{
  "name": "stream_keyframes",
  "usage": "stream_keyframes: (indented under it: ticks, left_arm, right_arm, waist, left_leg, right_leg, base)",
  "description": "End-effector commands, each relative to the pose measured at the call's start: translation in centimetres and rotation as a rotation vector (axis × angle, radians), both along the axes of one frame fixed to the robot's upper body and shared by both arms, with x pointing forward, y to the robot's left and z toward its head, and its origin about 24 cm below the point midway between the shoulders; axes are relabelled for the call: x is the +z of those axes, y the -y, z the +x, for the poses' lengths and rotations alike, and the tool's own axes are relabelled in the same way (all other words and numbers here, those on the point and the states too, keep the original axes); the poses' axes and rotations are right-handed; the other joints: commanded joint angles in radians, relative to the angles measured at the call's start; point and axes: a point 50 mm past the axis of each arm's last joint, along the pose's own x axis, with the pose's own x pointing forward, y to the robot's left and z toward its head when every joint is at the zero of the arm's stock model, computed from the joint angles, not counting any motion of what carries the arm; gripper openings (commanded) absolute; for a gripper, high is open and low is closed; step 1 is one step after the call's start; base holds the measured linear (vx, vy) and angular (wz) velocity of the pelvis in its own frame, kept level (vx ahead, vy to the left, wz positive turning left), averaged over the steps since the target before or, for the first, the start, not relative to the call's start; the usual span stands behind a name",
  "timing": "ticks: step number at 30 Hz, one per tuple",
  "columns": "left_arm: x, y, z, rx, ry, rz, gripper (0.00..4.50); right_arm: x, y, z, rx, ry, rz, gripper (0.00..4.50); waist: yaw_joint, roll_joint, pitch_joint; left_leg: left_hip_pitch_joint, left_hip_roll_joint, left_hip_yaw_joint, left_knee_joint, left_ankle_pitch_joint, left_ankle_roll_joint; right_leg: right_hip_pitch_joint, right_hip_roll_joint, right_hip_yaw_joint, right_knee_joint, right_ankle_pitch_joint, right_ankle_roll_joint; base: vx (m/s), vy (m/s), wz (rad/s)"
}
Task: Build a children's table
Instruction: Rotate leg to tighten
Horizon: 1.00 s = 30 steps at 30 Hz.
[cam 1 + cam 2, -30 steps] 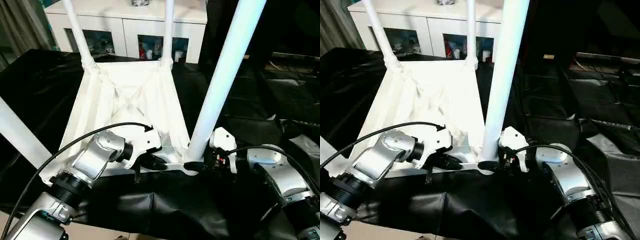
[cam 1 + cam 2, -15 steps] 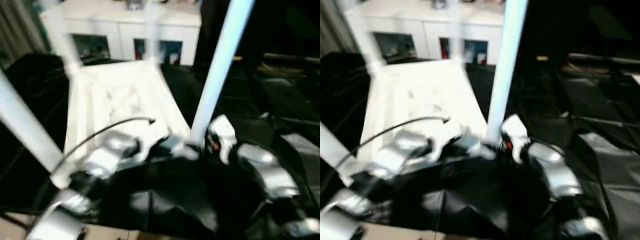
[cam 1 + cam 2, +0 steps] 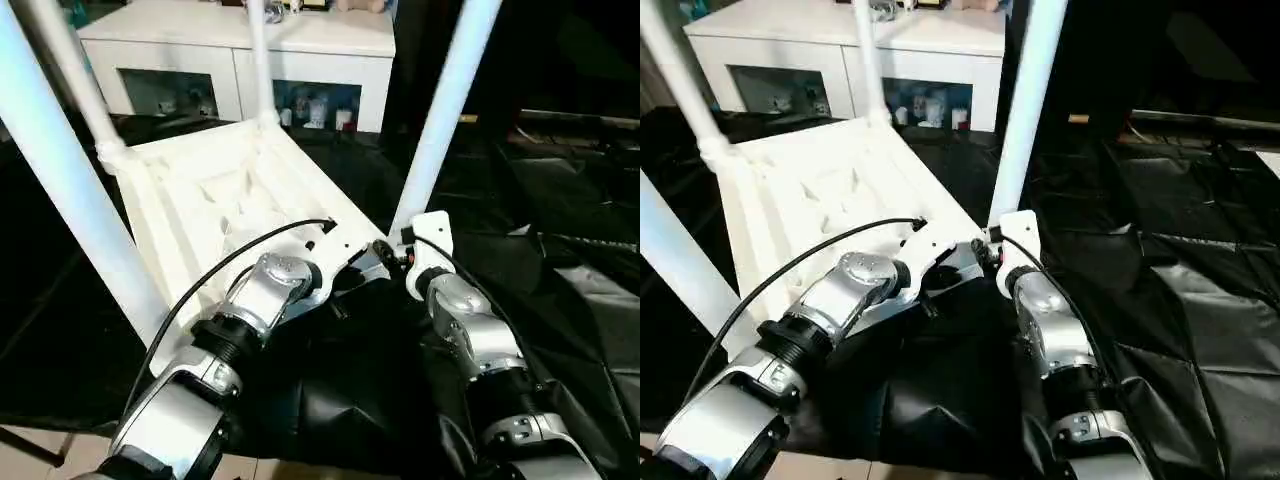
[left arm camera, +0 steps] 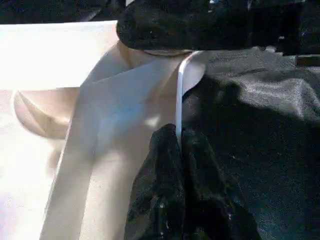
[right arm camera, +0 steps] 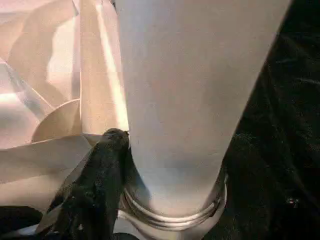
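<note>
Left gripper [image 4: 177, 150] pinched on the tabletop [image 3: 200, 190] rim, right gripper [image 5: 150, 175] clamping the near-corner leg [image 3: 440, 110]; twisting might unseat it

Head cameras: paired, looking forward and down over both forearms; both take in the upturned tabletop [image 3: 215, 190], its legs and the cabinet [image 3: 240, 55] at frame top, one slightly offset. Left wrist camera: very close, along its fingers [image 4: 175, 185] at the tabletop rim. Right wrist camera: very close, facing the near leg [image 5: 185, 100], which the head views share at centre.
</note>
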Motion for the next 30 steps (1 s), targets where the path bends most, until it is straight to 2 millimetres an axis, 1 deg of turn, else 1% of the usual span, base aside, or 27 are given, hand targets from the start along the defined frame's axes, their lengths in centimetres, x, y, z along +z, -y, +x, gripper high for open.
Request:
stream_keyframes:
  ticks: [1, 2, 3, 4, 5, 6, 7, 8, 9, 10, 11, 12, 13, 14, 15, 16, 17, 18, 19, 20, 21, 22, 23, 24, 26, 27, 30]
  left_arm:
    - [-1.4, -2.9, 0.4, 0.111, -0.014, 0.13, 0.0]
    - [-1.5, -2.9, 0.4, 0.104, -0.019, 0.131, 0.0]
    - [-1.5, -3.0, 0.4, 0.095, -0.025, 0.131, 0.0]
    - [-1.6, -3.1, 0.2, 0.074, -0.039, 0.133, 0.0]
    - [-1.6, -3.2, 0.1, 0.063, -0.046, 0.132, 0.0]
    - [-1.7, -3.2, 0.0, 0.046, -0.055, 0.13, 0.0]
    - [-1.7, -3.3, -0.1, 0.028, -0.067, 0.125, 0.0]
    - [-1.7, -3.3, -0.2, 0.021, -0.071, 0.123, 0.0]
    - [-1.7, -3.4, -0.4, 0.0, -0.079, 0.119, 0.0]
    - [-1.7, -3.4, -0.7, -0.038, -0.097, 0.112, 0.0]
    - [-1.6, -3.4, -1.0, -0.092, -0.098, 0.101, 0.0]
    - [-1.6, -3.4, -1.2, -0.123, -0.109, 0.089, 0.0]
    - [-1.5, -3.4, -1.4, -0.141, -0.116, 0.082, 0.0]
    - [-1.5, -3.4, -1.5, -0.157, -0.116, 0.078, 0.0]
    - [-1.3, -3.6, -2.0, -0.209, -0.139, 0.067, 0.0]
    - [-1.1, -3.8, -2.4, -0.262, -0.154, 0.059, 0.0]
    - [-1.0, -3.9, -2.6, -0.284, -0.156, 0.056, 0.0]
    - [-0.9, -4.1, -2.8, -0.312, -0.161, 0.054, 0.0]
    - [-0.8, -4.2, -2.9, -0.324, -0.156, 0.056, 0.0]
    - [-0.8, -4.2, -2.9, -0.327, -0.156, 0.055, 0.0]
    - [-0.7, -4.3, -3.0, -0.336, -0.154, 0.053, 0.0]
    - [-0.4, -4.4, -3.3, -0.365, -0.163, 0.046, 0.0]
    - [-0.2, -4.5, -3.6, -0.397, -0.171, 0.037, 0.0]
    - [0.0, -4.6, -4.0, -0.428, -0.188, 0.03, 0.0]
    - [0.1, -4.7, -4.2, -0.433, -0.19, 0.029, 0.0]
    - [0.3, -4.8, -4.3, -0.435, -0.184, 0.028, 0.0]
    - [0.4, -5.0, -4.4, -0.438, -0.188, 0.029, 0.0]
  right_arm:
    - [-0.1, -2.3, -1.0, 0.185, 0.014, 0.055, 3.33]
    - [0.2, -2.2, -1.0, 0.192, 0.027, 0.058, 3.41]
    - [0.4, -2.1, -0.9, 0.201, 0.04, 0.06, 3.54]
    - [1.0, -1.7, -1.0, 0.254, 0.062, 0.065, 3.54]
    - [1.3, -1.5, -1.1, 0.284, 0.069, 0.067, 3.67]
    - [1.6, -1.2, -1.2, 0.322, 0.079, 0.063, 3.76]
    - [1.9, -0.8, -1.3, 0.375, 0.09, 0.05, 3.84]
    - [2.1, -0.6, -1.4, 0.396, 0.093, 0.044, 3.91]
    - [2.2, -0.2, -1.7, 0.446, 0.098, 0.017, 3.91]
    - [2.4, 0.6, -2.0, 0.51, 0.102, -0.031, 3.91]
    - [2.4, 1.3, -2.2, 0.544, 0.101, -0.057, 3.91]
    - [2.5, 1.7, -2.3, 0.564, 0.101, -0.073, 3.91]
    - [2.6, 2.0, -2.3, 0.574, 0.101, -0.081, 3.91]
    - [2.7, 2.2, -2.4, 0.579, 0.101, -0.087, 3.91]
    - [2.9, 3.1, -2.5, 0.607, 0.101, -0.12, 3.91]
    - [3.1, 3.8, -2.6, 0.627, 0.094, -0.149, 3.91]
    - [3.2, 4.0, -2.6, 0.634, 0.091, -0.155, 3.91]
    - [3.3, 4.3, -2.7, 0.657, 0.081, -0.163, 3.91]
    - [3.3, 4.4, -2.9, 0.675, 0.076, -0.168, 3.91]
    - [3.3, 4.4, -2.9, 0.679, 0.074, -0.169, 3.91]
    - [3.3, 4.4, -3.0, 0.693, 0.069, -0.17, 3.91]
    - [3.3, 4.3, -3.3, 0.726, 0.058, -0.168, 3.91]
    - [3.3, 4.3, -3.5, 0.751, 0.052, -0.168, 3.91]
    - [3.2, 4.1, -3.7, 0.787, 0.043, -0.165, 3.91]
    - [3.1, 4.0, -3.9, 0.805, 0.037, -0.16, 3.91]
    - [2.8, 3.6, -4.5, 0.86, 0.013, -0.144, 3.91]
    - [2.5, 3.6, -4.6, 0.879, -0.002, -0.154, 3.91]
  waist:
    - [0.0, -0.006, -0.042]
    - [0.001, -0.006, -0.042]
    - [-0.007, -0.009, -0.041]
    - [-0.009, -0.006, -0.041]
    - [-0.011, -0.008, -0.041]
    - [-0.012, -0.012, -0.042]
    - [-0.013, -0.013, -0.042]
    - [-0.012, -0.014, -0.043]
    - [-0.011, -0.013, -0.045]
    - [-0.011, -0.013, -0.047]
    - [-0.007, -0.01, -0.048]
    - [-0.008, -0.012, -0.049]
    - [-0.006, -0.011, -0.052]
    - [-0.003, -0.011, -0.052]
    - [0.001, -0.009, -0.055]
    - [0.006, -0.011, -0.057]
    - [0.008, -0.01, -0.058]
    - [0.009, -0.009, -0.054]
    - [0.012, -0.006, -0.052]
    - [0.014, -0.005, -0.05]
    - [0.017, -0.003, -0.049]
    - [0.019, -0.004, -0.047]
    - [0.02, -0.003, -0.047]
    - [0.021, -0.003, -0.049]
    - [0.021, -0.002, -0.05]
    - [0.023, -0.004, -0.051]
    - [0.026, -0.004, -0.052]
  left_leg:
    - [0.003, 0.031, -0.017, -0.088, -0.358, 0.008]
    - [0.002, 0.031, -0.017, -0.088, -0.358, 0.012]
    - [-0.017, 0.031, -0.024, -0.094, -0.333, 0.012]
    - [-0.019, 0.031, -0.026, -0.096, -0.321, 0.012]
    - [-0.016, 0.032, -0.026, -0.094, -0.324, 0.012]
    - [-0.009, 0.031, -0.021, -0.089, -0.321, 0.022]
    - [-0.009, 0.031, -0.018, -0.087, -0.306, 0.033]
    - [-0.01, 0.032, -0.018, -0.086, -0.293, 0.039]
    - [-0.011, 0.033, -0.016, -0.083, -0.255, 0.049]
    - [-0.014, 0.033, -0.015, -0.081, -0.225, 0.062]
    - [-0.011, 0.037, -0.014, -0.077, -0.198, 0.073]
    - [-0.012, 0.035, -0.011, -0.074, -0.186, 0.081]
    - [-0.015, 0.034, -0.011, -0.071, -0.155, 0.092]
    - [-0.014, 0.035, -0.009, -0.07, -0.141, 0.097]
    - [-0.014, 0.035, -0.01, -0.069, -0.118, 0.105]
    - [-0.014, 0.037, -0.009, -0.067, -0.1, 0.111]
    - [-0.013, 0.037, -0.009, -0.066, -0.093, 0.116]
    - [-0.014, 0.037, -0.007, -0.066, -0.09, 0.122]
    - [-0.007, 0.04, -0.005, -0.068, -0.119, 0.119]
    - [-0.004, 0.041, -0.004, -0.068, -0.137, 0.114]
    - [-0.001, 0.042, -0.004, -0.07, -0.16, 0.102]
    - [-0.001, 0.045, -0.005, -0.074, -0.183, 0.087]
    - [-0.001, 0.047, -0.006, -0.075, -0.191, 0.081]
    - [-0.003, 0.047, -0.007, -0.076, -0.175, 0.076]
    - [-0.002, 0.046, -0.005, -0.074, -0.161, 0.078]
    - [-0.001, 0.045, -0.004, -0.072, -0.156, 0.081]
    - [-0.006, 0.044, -0.005, -0.071, -0.134, 0.087]
  right_leg:
    - [0.022, -0.052, 0.04, -0.094, -0.375, -0.149]
    - [0.024, -0.052, 0.039, -0.094, -0.373, -0.147]
    - [0.038, -0.054, 0.036, -0.086, -0.37, -0.136]
    - [0.039, -0.053, 0.033, -0.09, -0.375, -0.128]
    - [0.037, -0.053, 0.034, -0.091, -0.373, -0.128]
    - [0.032, -0.054, 0.038, -0.092, -0.361, -0.14]
    - [0.032, -0.055, 0.04, -0.092, -0.346, -0.159]
    - [0.035, -0.055, 0.039, -0.091, -0.333, -0.166]
    - [0.035, -0.054, 0.041, -0.085, -0.28, -0.184]
    - [0.039, -0.053, 0.039, -0.08, -0.228, -0.203]
    - [0.039, -0.055, 0.041, -0.075, -0.179, -0.223]
    - [0.039, -0.053, 0.041, -0.074, -0.157, -0.233]
    - [0.043, -0.053, 0.041, -0.066, -0.112, -0.25]
    - [0.043, -0.053, 0.041, -0.065, -0.092, -0.258]
    - [0.045, -0.053, 0.04, -0.06, -0.059, -0.271]
    - [0.045, -0.052, 0.041, -0.054, -0.022, -0.281]
    - [0.044, -0.051, 0.041, -0.051, -0.008, -0.288]
    - [0.041, -0.049, 0.04, -0.051, -0.001, -0.296]
    - [0.036, -0.049, 0.041, -0.056, -0.034, -0.298]
    - [0.034, -0.049, 0.042, -0.058, -0.054, -0.297]
    - [0.033, -0.049, 0.042, -0.059, -0.08, -0.295]
    - [0.032, -0.049, 0.043, -0.06, -0.105, -0.289]
    - [0.034, -0.051, 0.043, -0.059, -0.112, -0.287]
    - [0.036, -0.05, 0.044, -0.055, -0.097, -0.28]
    - [0.034, -0.049, 0.045, -0.054, -0.076, -0.285]
    - [0.033, -0.049, 0.044, -0.053, -0.063, -0.289]
    - [0.037, -0.05, 0.044, -0.049, -0.044, -0.287]
  base:
    - [0.0, 0.0, 0.0]
    - [0.0, 0.0, 0.0]
    - [0.0, 0.0, 0.0]
    - [0.0, 0.0, 0.0]
    - [0.0, 0.0, 0.0]
    - [0.0, 0.0, 0.0]
    - [0.0, 0.0, 0.0]
    - [0.0, 0.0, 0.0]
    - [0.0, 0.0, 0.0]
    - [0.0, 0.0, 0.0]
    - [0.0, 0.0, 0.0]
    - [0.0, 0.0, 0.0]
    - [0.0, 0.0, 0.0]
    - [0.0, 0.0, 0.0]
    - [0.0, 0.0, 0.0]
    - [0.0, 0.0, 0.0]
    - [0.0, 0.0, 0.0]
    - [0.0, 0.0, 0.0]
    - [0.0, 0.0, 0.0]
    - [0.0, 0.0, 0.0]
    - [0.0, 0.0, 0.0]
    - [0.0, 0.0, 0.0]
    - [0.0, 0.0, 0.0]
    - [0.0, 0.0, 0.0]
    - [0.0, 0.0, 0.0]
    - [0.0, 0.0, 0.0]
    - [0.0, 0.0, 0.0]
